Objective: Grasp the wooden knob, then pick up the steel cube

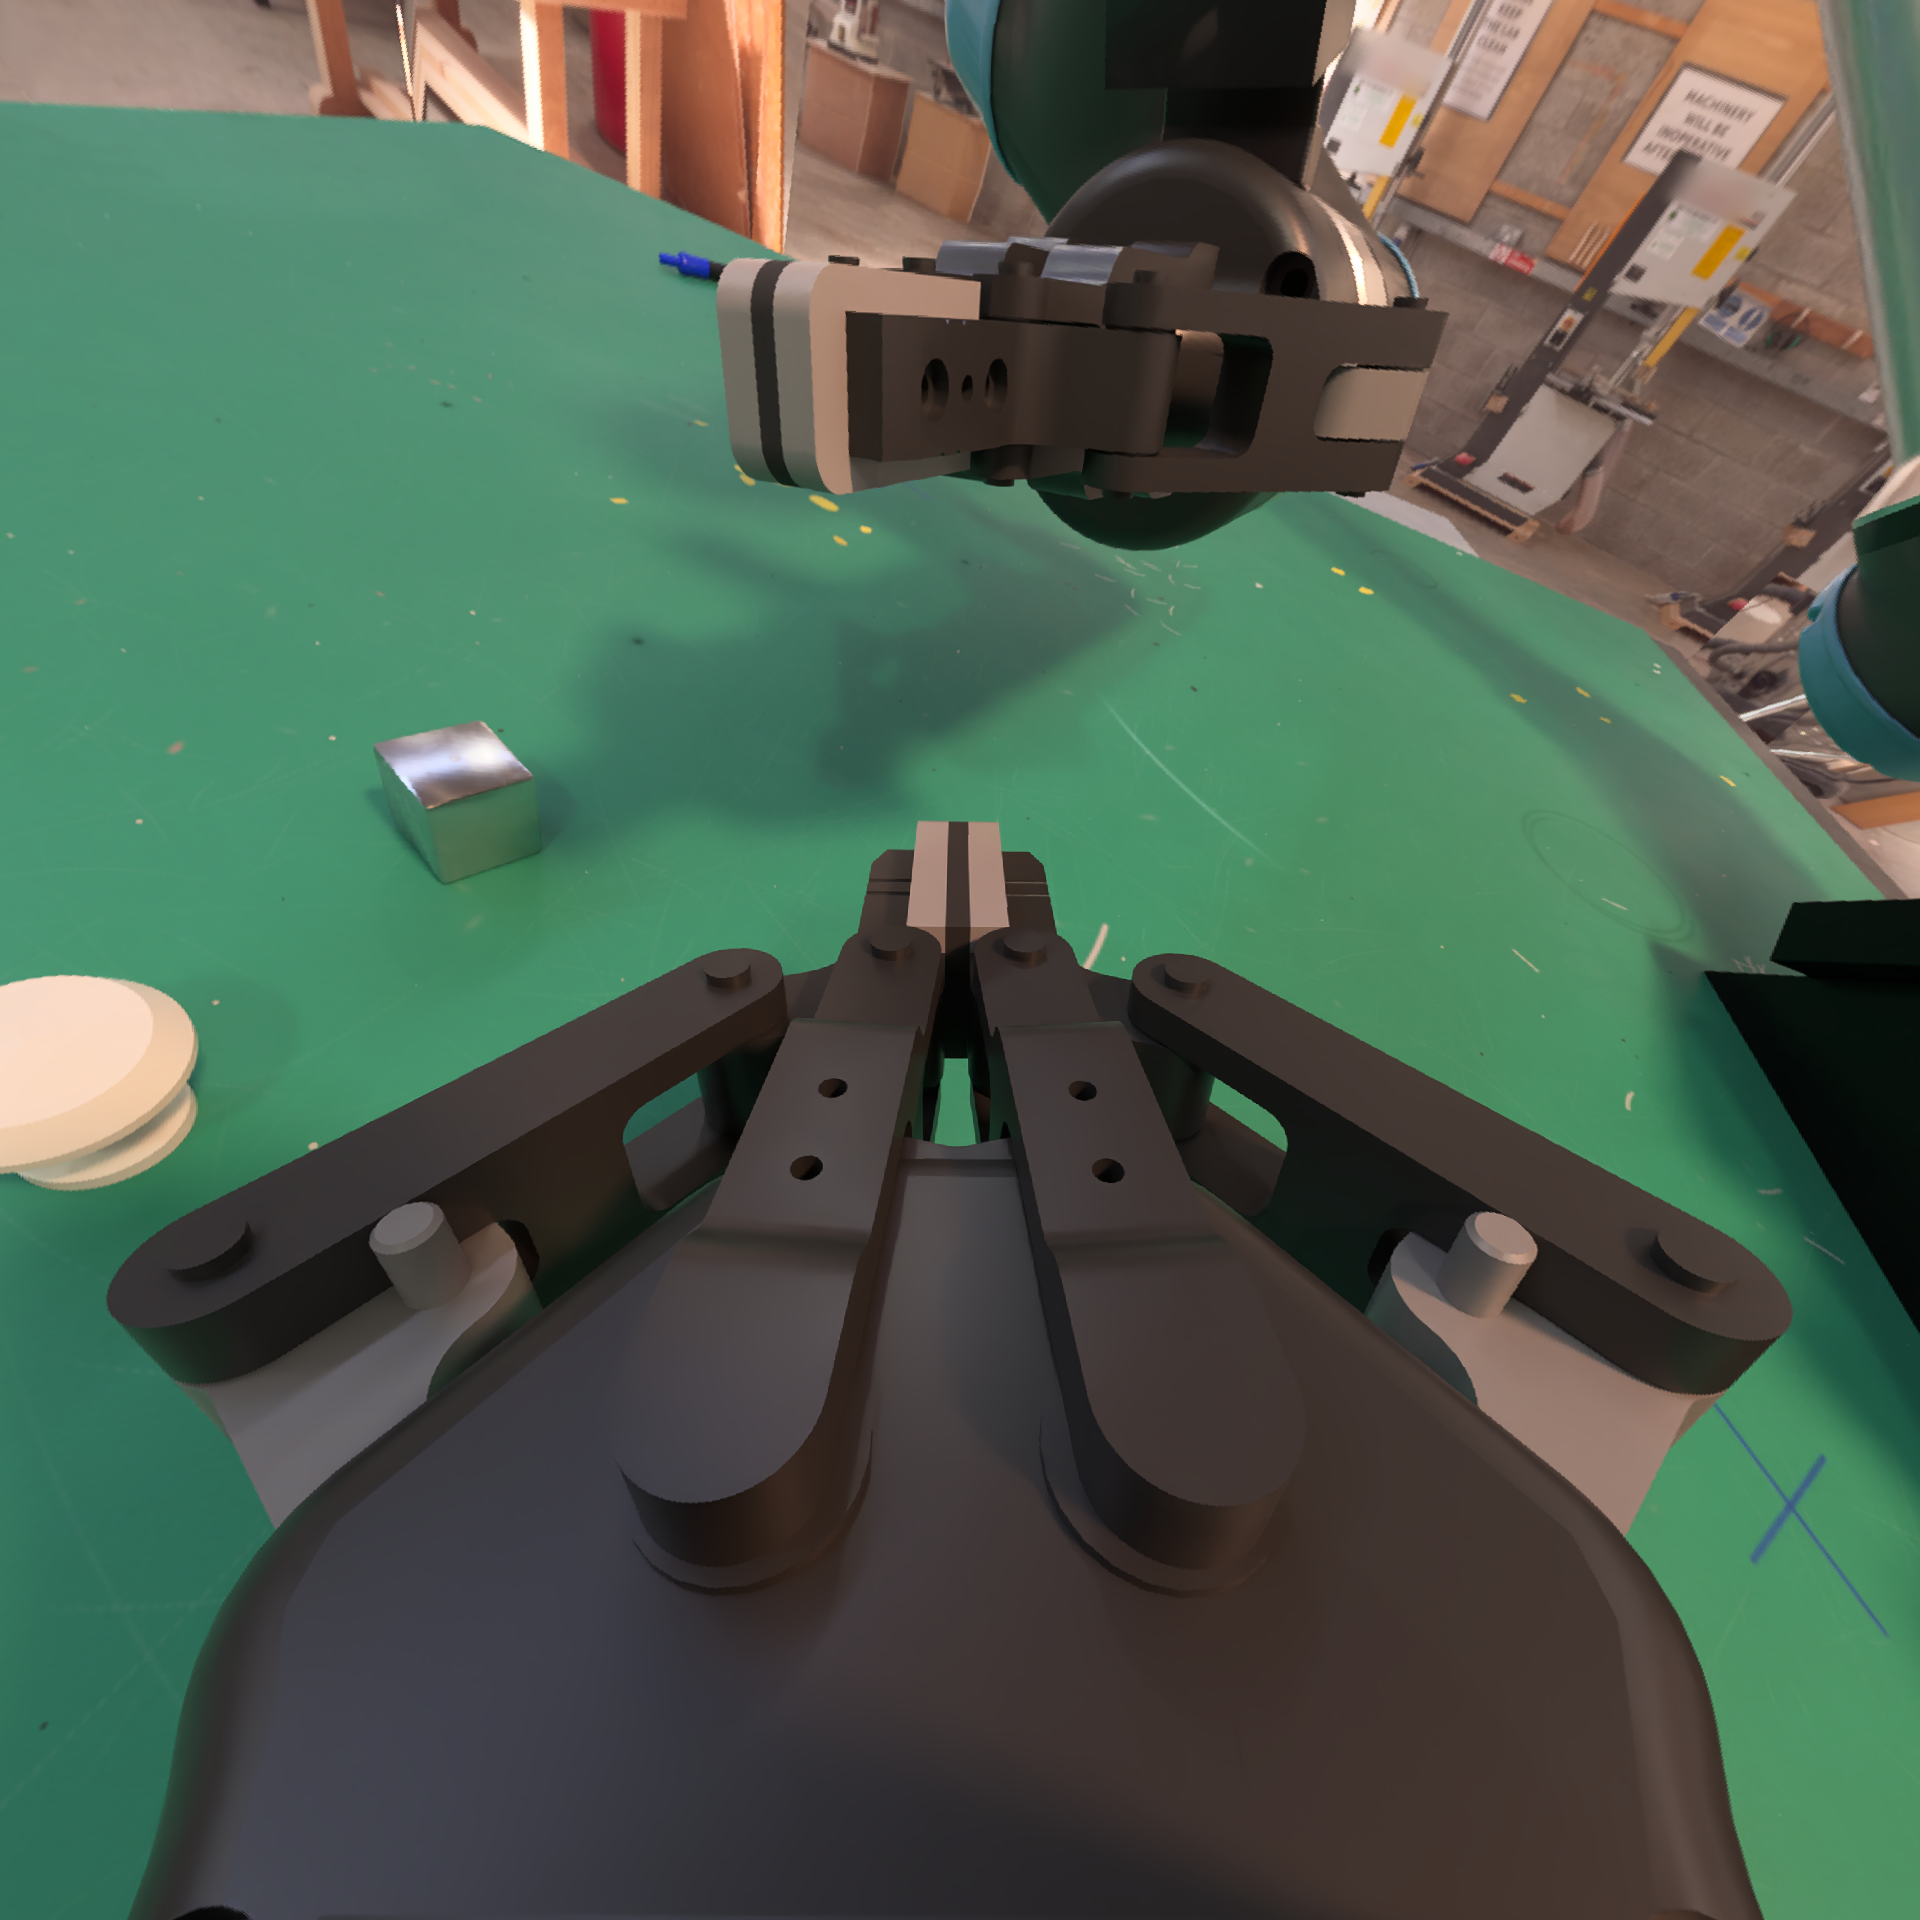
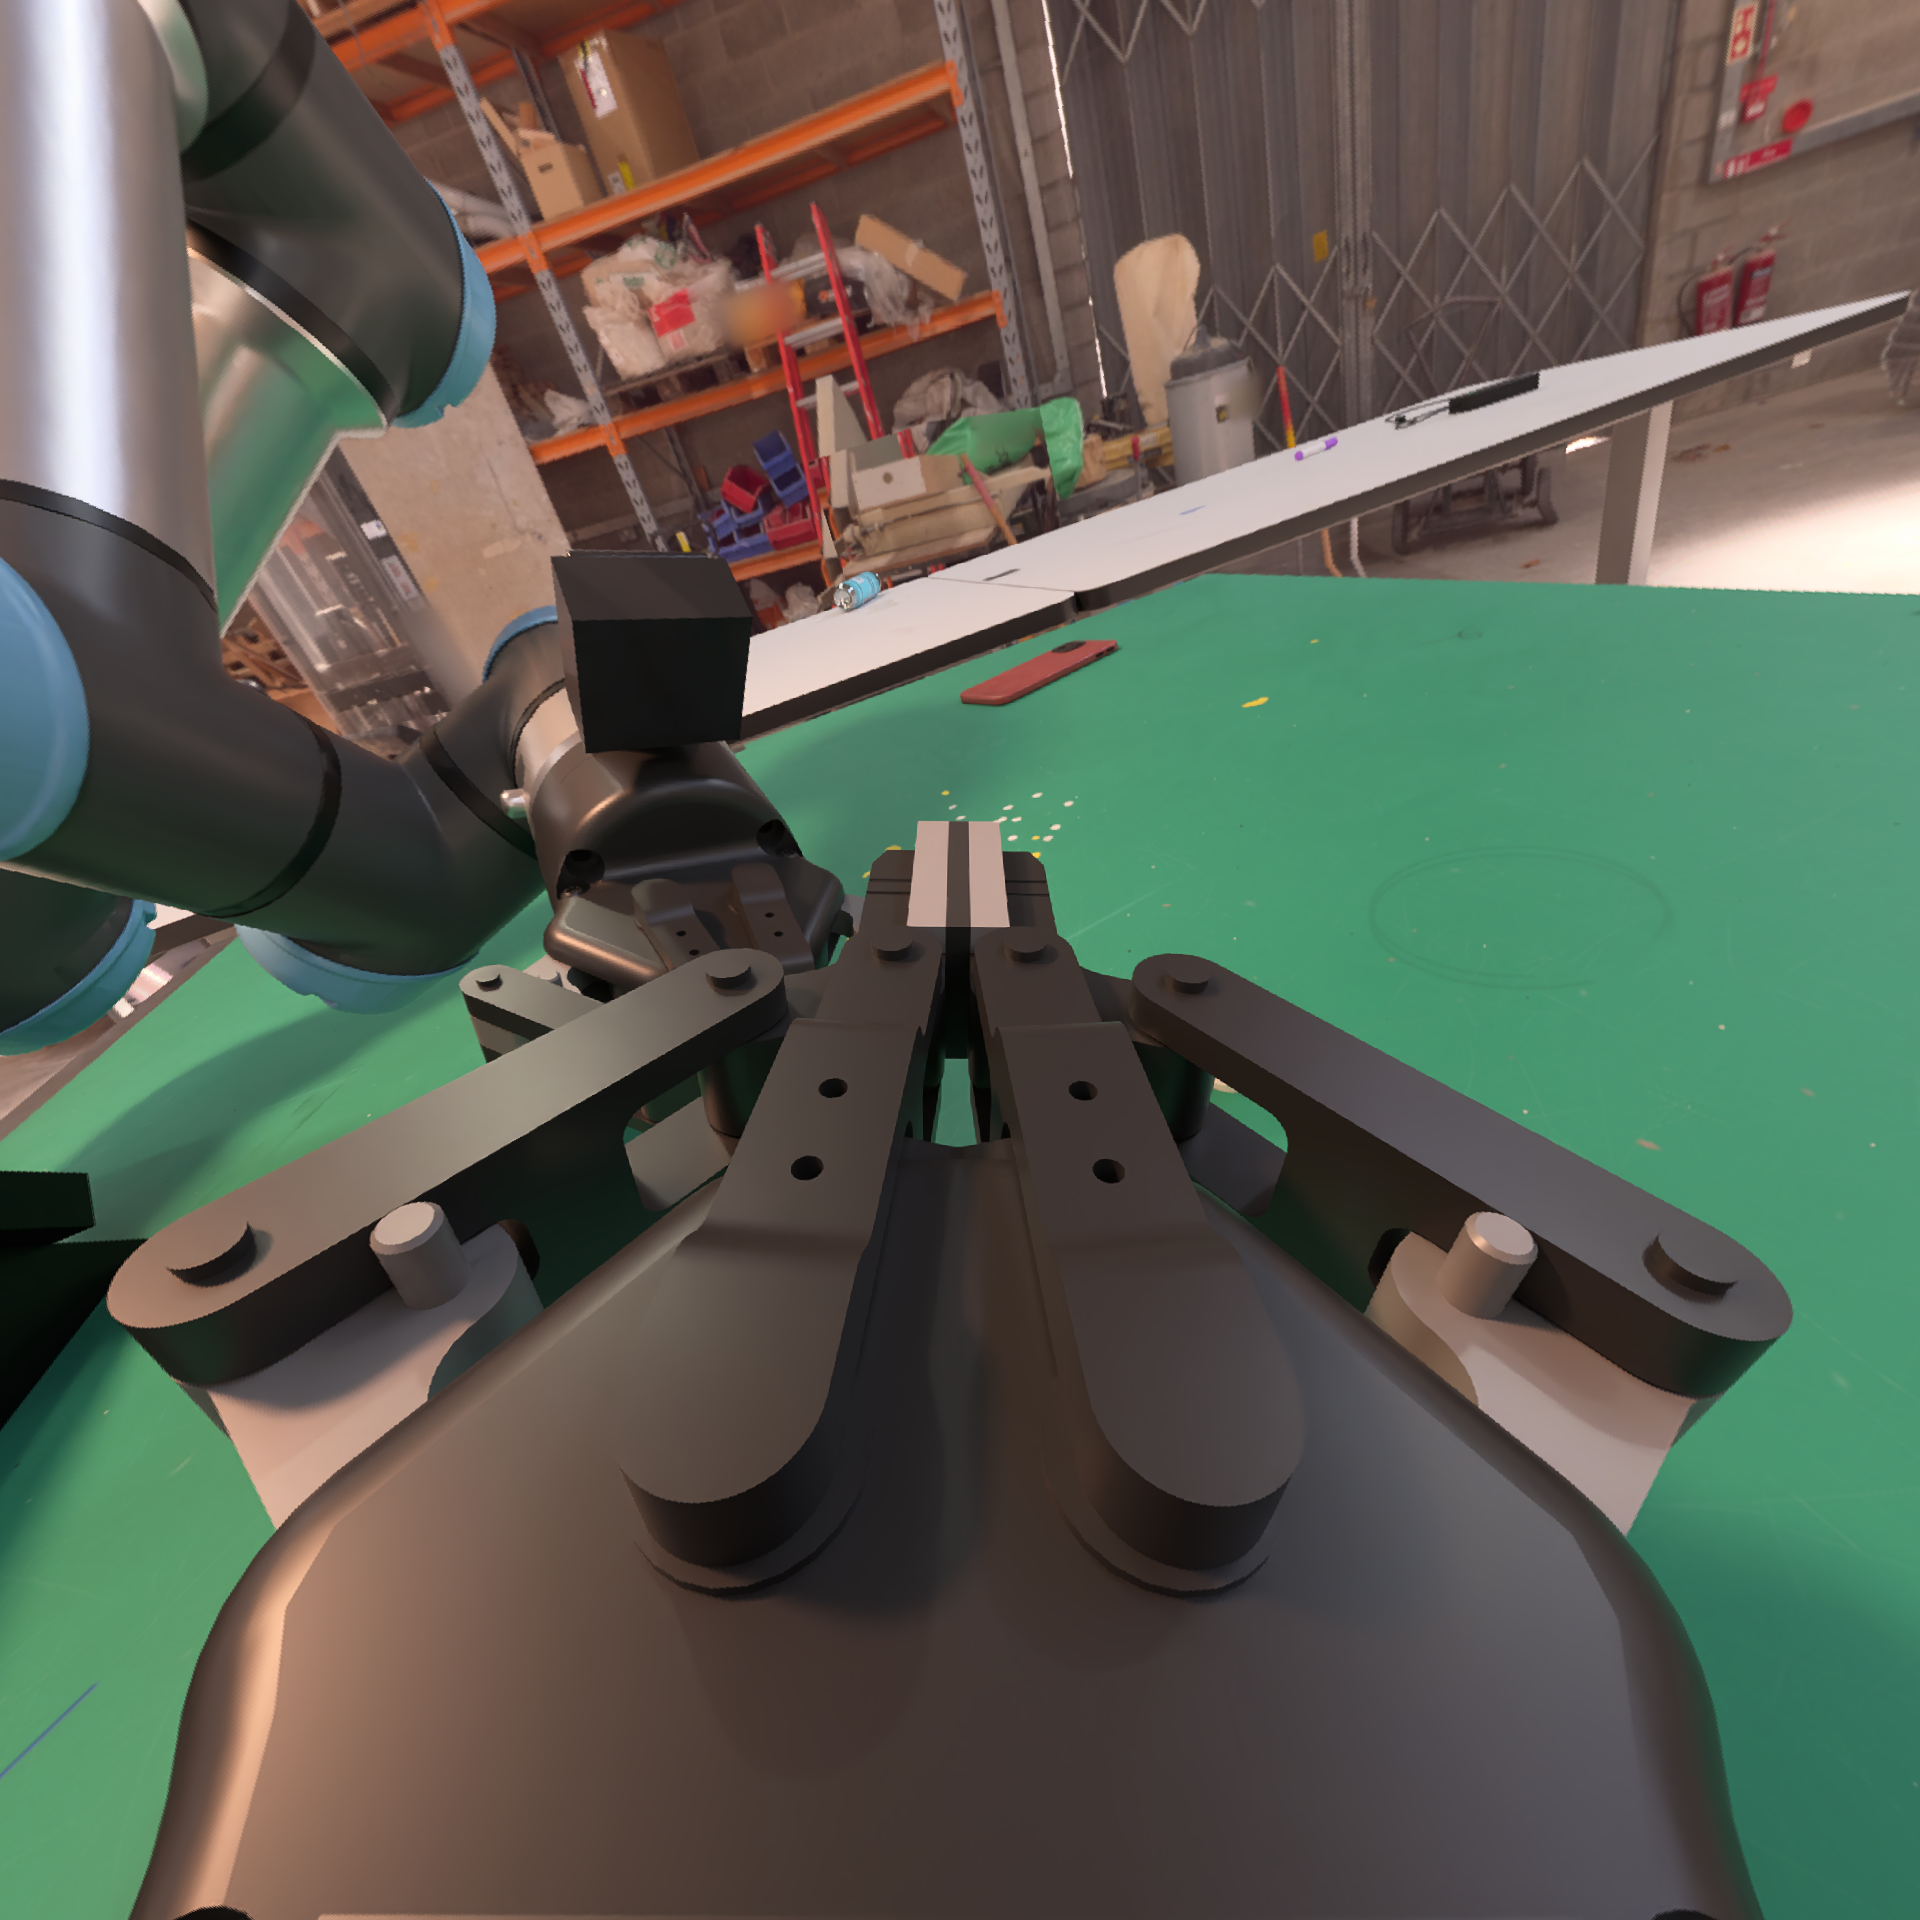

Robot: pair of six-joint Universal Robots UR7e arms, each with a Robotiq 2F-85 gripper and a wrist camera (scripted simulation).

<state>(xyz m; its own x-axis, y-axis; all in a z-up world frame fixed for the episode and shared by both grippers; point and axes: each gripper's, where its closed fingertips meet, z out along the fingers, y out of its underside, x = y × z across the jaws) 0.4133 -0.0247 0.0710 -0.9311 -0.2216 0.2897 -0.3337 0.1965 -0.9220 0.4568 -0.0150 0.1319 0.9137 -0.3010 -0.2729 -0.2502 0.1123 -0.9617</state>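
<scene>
In the left wrist view, a shiny steel cube (image 1: pixel 459 798) sits on the green table, ahead and to the left of my left gripper (image 1: pixel 957 871), which is shut and empty. A pale round wooden knob (image 1: pixel 91 1078) lies at the left edge, nearer than the cube. My right gripper (image 1: pixel 774 384) hangs above the table farther ahead, shut, seen from the side. In the right wrist view, my right gripper (image 2: pixel 957 871) is shut and empty over the table. The left gripper's body (image 2: pixel 686 883) and arm show at the left. Neither knob nor cube shows there.
A blue marker (image 1: pixel 688 264) lies far back on the green table (image 1: pixel 312 468). A red phone (image 2: pixel 1037 673) lies near the table's far edge in the right wrist view. A white table (image 2: pixel 1351 488) stands beyond. A black block (image 1: pixel 1849 1039) sits at the left edge.
</scene>
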